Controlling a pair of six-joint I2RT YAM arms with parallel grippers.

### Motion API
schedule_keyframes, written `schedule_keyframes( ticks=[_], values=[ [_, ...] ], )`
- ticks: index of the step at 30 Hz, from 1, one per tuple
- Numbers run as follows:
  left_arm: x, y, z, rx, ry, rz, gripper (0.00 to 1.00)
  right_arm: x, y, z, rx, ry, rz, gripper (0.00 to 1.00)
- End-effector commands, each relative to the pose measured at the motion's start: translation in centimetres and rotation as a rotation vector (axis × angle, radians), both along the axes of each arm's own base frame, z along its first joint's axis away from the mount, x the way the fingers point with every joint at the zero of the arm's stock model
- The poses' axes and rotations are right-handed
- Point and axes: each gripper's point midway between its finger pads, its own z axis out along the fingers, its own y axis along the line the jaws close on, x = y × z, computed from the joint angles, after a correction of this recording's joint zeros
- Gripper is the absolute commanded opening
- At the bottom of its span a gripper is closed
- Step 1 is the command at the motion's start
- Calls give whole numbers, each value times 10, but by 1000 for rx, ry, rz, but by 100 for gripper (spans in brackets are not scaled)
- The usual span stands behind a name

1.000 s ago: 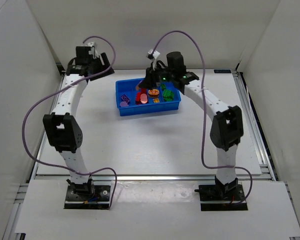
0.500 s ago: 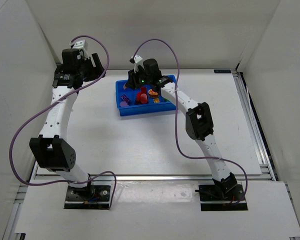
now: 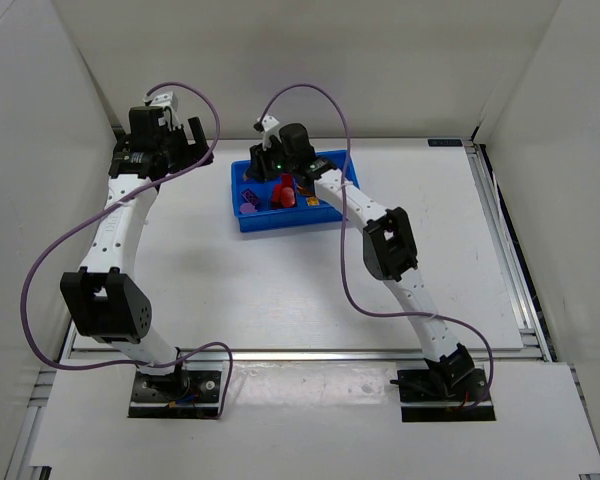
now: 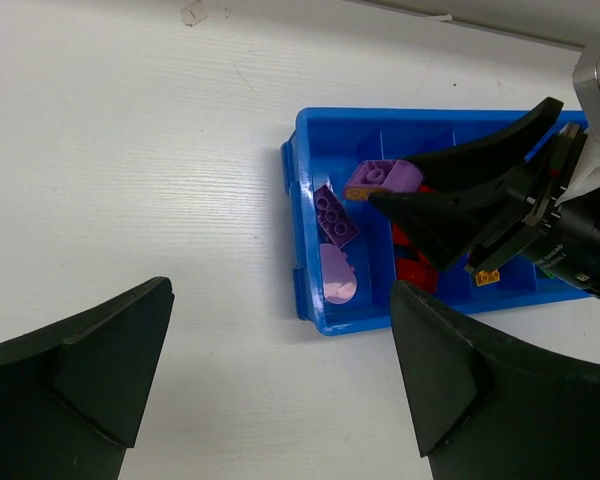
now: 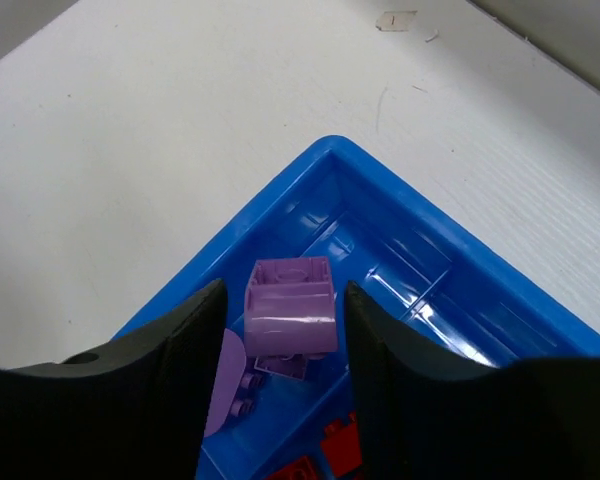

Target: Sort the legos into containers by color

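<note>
The blue tray (image 3: 298, 219) holds the sorted bricks. My right gripper (image 5: 285, 290) hovers over its left end compartment (image 5: 330, 215). A purple brick (image 5: 290, 315) sits between its fingertips with thin slits of blue showing on both sides, so the jaws are slightly apart. Below it lie a purple studded brick (image 4: 335, 215) and a lilac oval (image 4: 337, 275). Red bricks (image 4: 412, 268) fill the neighbouring compartment, and an orange piece (image 4: 487, 278) lies beyond. My left gripper (image 4: 280, 290) is open and empty, above bare table left of the tray (image 4: 305, 225).
The right arm (image 3: 345, 195) reaches across the tray and hides its right half. White walls close in the table on the left, back and right. A scrap of tape (image 4: 192, 12) lies near the back edge.
The right gripper has swung left along the tray, from the middle compartments to the left end one, carrying the purple brick. The left arm has bent more and its gripper shifted slightly.
</note>
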Motion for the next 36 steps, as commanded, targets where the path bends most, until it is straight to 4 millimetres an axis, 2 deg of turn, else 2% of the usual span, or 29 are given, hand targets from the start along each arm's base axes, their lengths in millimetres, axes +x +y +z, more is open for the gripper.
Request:
schedule_keyframes(
  ticks=[1, 2, 3, 6, 7, 9, 10, 11, 12, 14, 15, 16, 17, 18, 19, 20, 22, 23, 24, 25, 26, 27, 28, 29, 31, 32, 34, 35, 36],
  values=[
    [-8, 5, 18, 17, -40, 11, 100, 1, 8, 32, 46, -65, 4, 56],
    [-8, 6, 16, 20, -36, 12, 99, 0, 7, 32, 44, -59, 0, 64],
    [-8, 5, 17, 19, -37, 10, 99, 0, 6, 34, 42, -64, -5, 81],
    [-8, 5, 15, 24, -34, 0, 99, -1, 1, 52, 42, -98, -13, 99],
    [-8, 5, 15, 23, -32, 1, 99, -3, -1, 72, 57, -128, -11, 99],
    [-9, 3, 14, 16, -27, -2, 99, -6, -5, 93, 65, -169, -1, 99],
    [-9, 0, 12, 8, -22, -18, 99, -8, -12, 118, 86, -198, -5, 99],
    [-10, -2, 14, 15, -27, -35, 99, -10, -18, 132, 94, -207, -7, 99],
    [-10, -2, 10, 24, -9, -32, 99, -12, -33, 163, 113, -237, -20, 99],
    [-12, -3, 7, 41, 2, -52, 100, -14, -59, 188, 114, -229, -49, 99],
    [-12, -1, 5, 72, 5, -70, 99, -11, -92, 221, 132, -255, -92, 99],
    [-14, -6, -2, 75, 31, -95, 99, -10, -110, 223, 120, -238, -106, 99],
    [-15, -7, -6, 77, 47, -110, 99, -3, -144, 221, 87, -204, -151, 99],
    [-16, -9, -10, 84, 61, -124, 100, -10, -168, 237, 81, -207, -174, 99],
    [-19, -12, -22, 74, 100, -143, 99, -14, -185, 229, 30, -200, -163, 99],
    [-21, -14, -27, 66, 115, -152, 99, -23, -228, 232, -10, -156, -205, 99],
    [-25, -16, -34, 51, 134, -163, 99, -43, -258, 217, -58, -103, -146, 99],
    [-30, -18, -42, 36, 152, -183, 99, -57, -296, 199, -94, -21, -185, 99],
    [-33, -20, -46, 34, 160, -200, 99, -67, -312, 189, -110, 15, -184, 99],
    [-38, -18, -54, 36, 178, -197, 99, -78, -338, 164, -127, 64, -149, 99],
    [-41, -15, -58, 44, 187, -192, 99, -102, -353, 160, -138, 100, -136, 99],
    [-44, -11, -63, 48, 201, -182, 99, -111, -365, 152, -143, 120, -136, 99],
    [-47, -4, -66, 58, 208, -159, 99, -118, -390, 145, -135, 127, -151, 99],
    [-52, 4, -77, 75, 235, -139, 100, -136, -399, 127, -137, 169, -160, 99],
    [-57, 25, -82, 71, 250, -91, 100, -149, -424, 109, -149, 189, -195, 99],
    [-61, 39, -90, 78, 270, -53, 100, -161, -428, 90, -156, 219, -203, 99],
    [-65, 51, -98, 93, 294, -21, 100, -167, -443, 73, -164, 239, -239, 99],
    [-67, 61, -101, 122, 302, 7, 99, -175, -444, 58, -154, 273, -240, 99],
    [-71, 70, -108, 135, 323, 35, 99, -175, -451, 54, -150, 274, -258, 99]
  ],
)
